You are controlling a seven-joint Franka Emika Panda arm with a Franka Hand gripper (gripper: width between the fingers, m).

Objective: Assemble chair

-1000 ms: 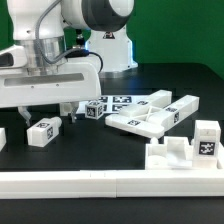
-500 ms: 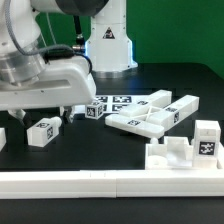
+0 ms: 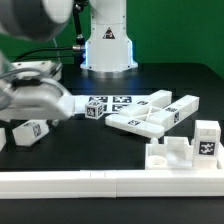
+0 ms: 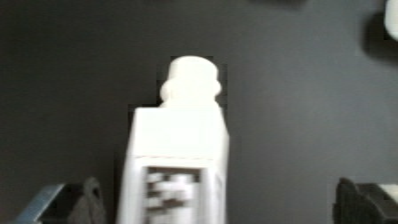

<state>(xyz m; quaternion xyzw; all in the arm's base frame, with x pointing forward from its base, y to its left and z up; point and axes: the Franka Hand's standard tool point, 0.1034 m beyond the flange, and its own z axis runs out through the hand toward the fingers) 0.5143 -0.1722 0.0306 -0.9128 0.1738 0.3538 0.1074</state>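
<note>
The chair is in loose white tagged parts on the black table. In the wrist view a pegged leg (image 4: 178, 150) lies lengthwise between my gripper (image 4: 222, 205), nearer one finger, its rounded peg pointing away. The fingertips (image 4: 79, 200) stand wide apart and nothing is clamped, so the gripper is open. In the exterior view my blurred arm (image 3: 35, 95) hangs low at the left over that leg (image 3: 30, 132). A small tagged cube (image 3: 96, 108), flat slabs (image 3: 150, 116), a tagged block (image 3: 207, 138) and a notched piece (image 3: 172, 153) lie toward the exterior view's right.
A long plain white rail (image 3: 100, 182) runs along the table's front edge. The marker board (image 3: 125, 100) lies behind the slabs. The robot's white base (image 3: 107, 45) stands at the back. Another white part (image 3: 2, 136) shows at the exterior view's left edge.
The arm has swung toward the exterior view's left, blurring as it moves. The leg below it now sits slightly further left. The other parts have not moved.
</note>
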